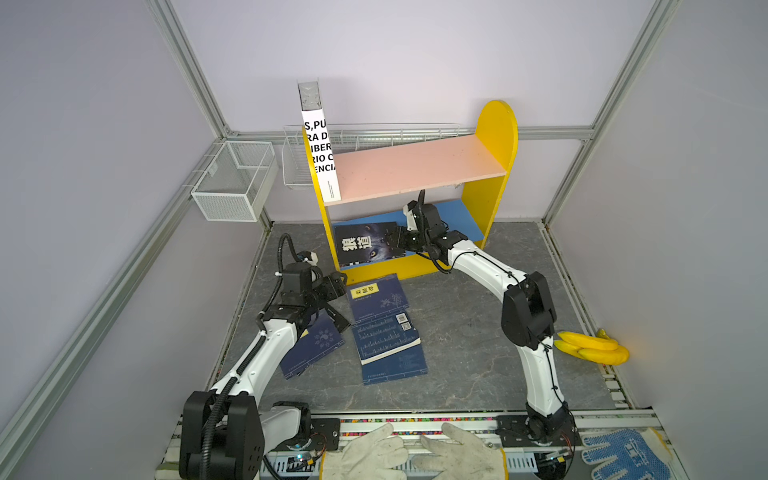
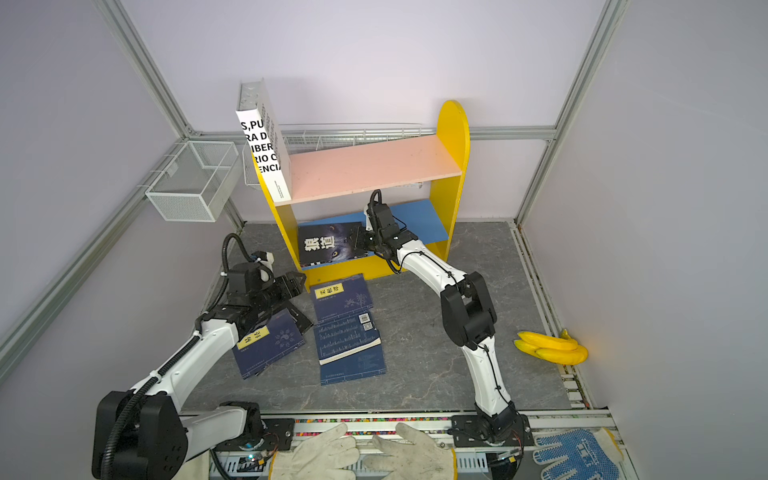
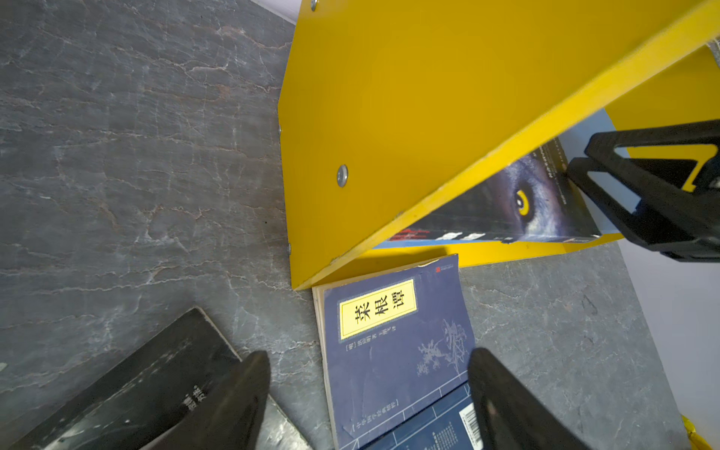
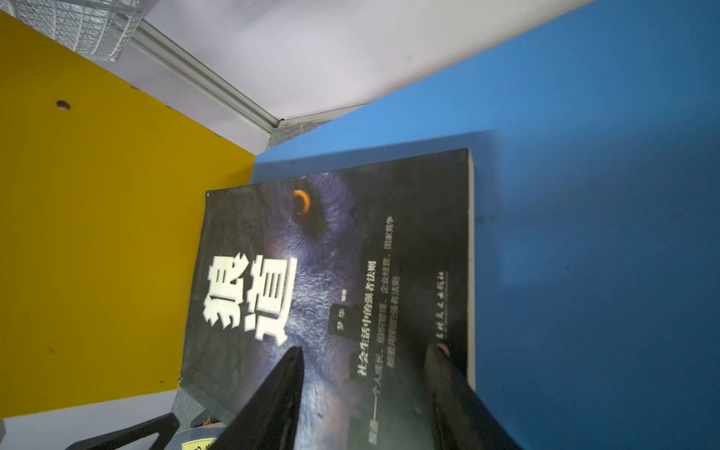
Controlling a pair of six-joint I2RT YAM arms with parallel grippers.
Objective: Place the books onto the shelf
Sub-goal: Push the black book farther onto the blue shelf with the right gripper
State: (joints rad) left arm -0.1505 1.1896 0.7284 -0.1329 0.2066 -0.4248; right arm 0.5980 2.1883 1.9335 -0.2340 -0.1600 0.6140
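Black wolf-eyed book (image 1: 362, 246) lies flat.

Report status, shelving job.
Left gripper open above navy books on table. Right gripper half open at black book on blue board. White book on pink board. No obstruction seen.

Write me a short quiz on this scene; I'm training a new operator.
1. True or false: the white book stands on the pink upper board.
2. The black wolf book lies on: A) the pink upper board, B) the blue lower board, C) neither.
3. Fill in: the left gripper has its jaws ____.
Key: 1 true; 2 B; 3 open.
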